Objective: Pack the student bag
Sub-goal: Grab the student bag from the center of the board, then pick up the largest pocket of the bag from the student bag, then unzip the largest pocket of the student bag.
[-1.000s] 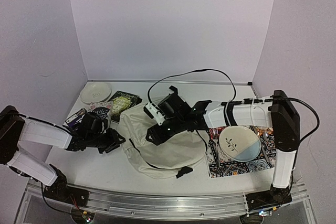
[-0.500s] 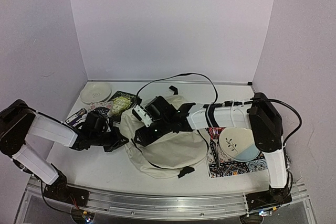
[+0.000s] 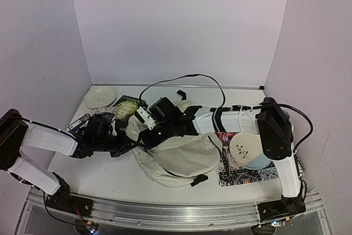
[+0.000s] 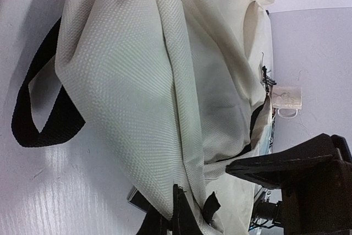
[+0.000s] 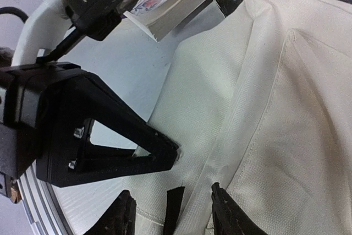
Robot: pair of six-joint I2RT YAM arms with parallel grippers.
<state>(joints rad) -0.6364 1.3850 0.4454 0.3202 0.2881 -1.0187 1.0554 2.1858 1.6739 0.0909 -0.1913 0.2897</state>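
Observation:
The student bag (image 3: 184, 155), cream fabric with black strap ends, lies mid-table. My left gripper (image 3: 131, 142) is at its left edge, and in the left wrist view this gripper (image 4: 184, 216) is shut on a fold of the bag's cloth (image 4: 137, 70). My right gripper (image 3: 148, 131) reaches across the bag from the right, close to the left one. Its jaws (image 5: 173, 213) stand open, straddling the bag's fabric (image 5: 286, 92) and a short black tab (image 5: 173, 205). The left gripper's tip (image 5: 165, 155) pinches the cloth just ahead of them. A black strap loop (image 4: 33, 119) lies on the table.
Books (image 3: 130, 106) and another book (image 3: 104, 116) lie behind the bag at the left, beside a white plate (image 3: 100, 97). A patterned mat (image 3: 242, 178) at the right bears a blue-and-cream plate (image 3: 250, 151). A black cable (image 3: 181, 78) arcs over the right arm.
The left gripper has shut on the bag's left edge. The right arm has swung left across the bag, and its jaws have narrowed. The bag's cloth has shifted slightly toward the right.

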